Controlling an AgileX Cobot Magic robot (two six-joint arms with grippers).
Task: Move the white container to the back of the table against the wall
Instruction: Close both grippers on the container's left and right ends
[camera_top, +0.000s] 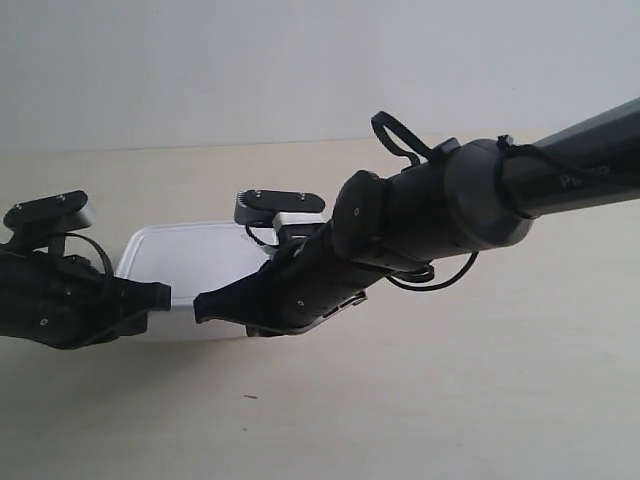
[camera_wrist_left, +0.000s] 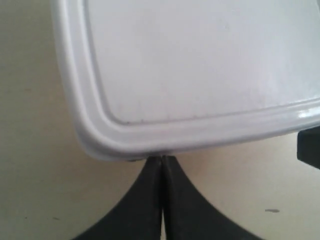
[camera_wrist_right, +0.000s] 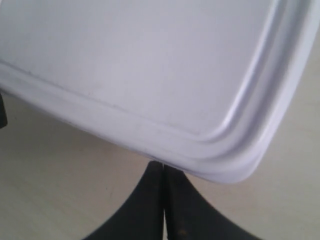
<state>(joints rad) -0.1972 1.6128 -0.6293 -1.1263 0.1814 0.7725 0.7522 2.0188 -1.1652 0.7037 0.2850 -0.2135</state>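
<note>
Pale grey-white wall (camera_top: 200, 60) at the back, and the cream wood-grain table (camera_top: 450, 400) spread out in front of it. One white container (camera_top: 190, 260) sits on the table with its one lid (camera_wrist_left: 200, 60) on, and a bare strip of tabletop lies between it and the wall.

Two arms are in the scene, both low. The left arm (camera_top: 50, 300) stretches nearly level from the exterior view's left edge. The right arm (camera_top: 450, 195) slants down from that view's upper right and covers the container's right side.

There are two grippers, each with its jaws pressed together and nothing between them. The left gripper (camera_wrist_left: 162, 167) has its tips right up against the rim at one near corner. The right gripper (camera_wrist_right: 164, 170) meets the rim beside the other corner. One dark speck (camera_top: 250, 397) lies on the table out front.
</note>
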